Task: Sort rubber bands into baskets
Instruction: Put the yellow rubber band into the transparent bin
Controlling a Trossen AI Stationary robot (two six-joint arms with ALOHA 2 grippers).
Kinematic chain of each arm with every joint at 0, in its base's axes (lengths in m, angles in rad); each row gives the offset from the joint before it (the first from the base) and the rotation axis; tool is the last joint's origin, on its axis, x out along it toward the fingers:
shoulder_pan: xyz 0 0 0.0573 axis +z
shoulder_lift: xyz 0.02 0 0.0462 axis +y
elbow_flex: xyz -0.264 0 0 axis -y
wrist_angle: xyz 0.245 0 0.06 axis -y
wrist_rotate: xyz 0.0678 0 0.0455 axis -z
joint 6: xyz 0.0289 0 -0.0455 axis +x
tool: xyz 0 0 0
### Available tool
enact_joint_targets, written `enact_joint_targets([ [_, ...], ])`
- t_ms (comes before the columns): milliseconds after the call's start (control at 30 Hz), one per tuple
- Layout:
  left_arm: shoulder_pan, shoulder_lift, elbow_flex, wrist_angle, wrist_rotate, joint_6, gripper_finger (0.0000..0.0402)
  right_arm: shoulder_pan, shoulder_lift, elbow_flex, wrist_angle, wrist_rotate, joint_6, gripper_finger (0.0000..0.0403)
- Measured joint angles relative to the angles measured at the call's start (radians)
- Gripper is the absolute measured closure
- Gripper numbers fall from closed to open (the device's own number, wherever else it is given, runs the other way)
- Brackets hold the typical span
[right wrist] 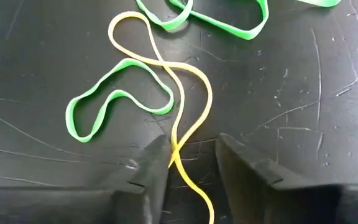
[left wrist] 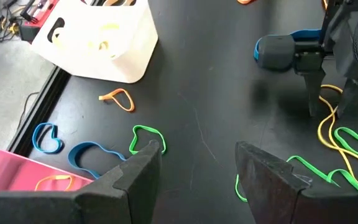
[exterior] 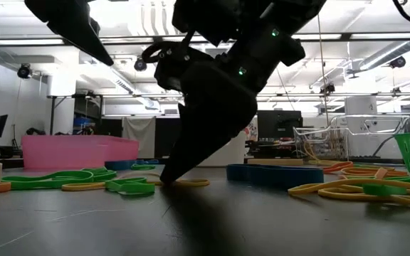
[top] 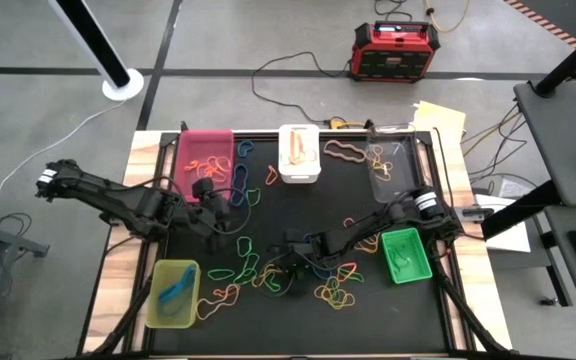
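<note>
Black tabletop, littered with rubber bands. Right gripper [right wrist: 191, 158]: lowered to the surface at table centre, fingers partly open, straddling a yellow rubber band [right wrist: 179, 99], nothing gripped yet. Band's long axis runs straight ahead from the fingers, crossing a green band [right wrist: 114, 102]. Left gripper [left wrist: 197, 177]: open, empty, waiting near the pink basket [top: 205, 155].
</note>
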Motion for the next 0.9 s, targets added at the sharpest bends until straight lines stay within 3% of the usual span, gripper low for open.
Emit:
enact_joint_targets([
  [233,0.0,0.001,-0.001,0.0,-0.001,0.003,0.0213,-0.002,0.055,0.001,0.008,0.005,-0.018,0.0382],
  [500,0.001,0.001,-0.001,0.0,-0.058,0.012,0.0213,0.001,-0.038,-0.007,-0.013,0.059,-0.082,0.0394],
  [900,0.001,0.003,-0.001,0.033,-0.062,0.058,0.0212,-0.044,-0.349,-0.04,-0.118,0.26,-0.251,0.0394],
])
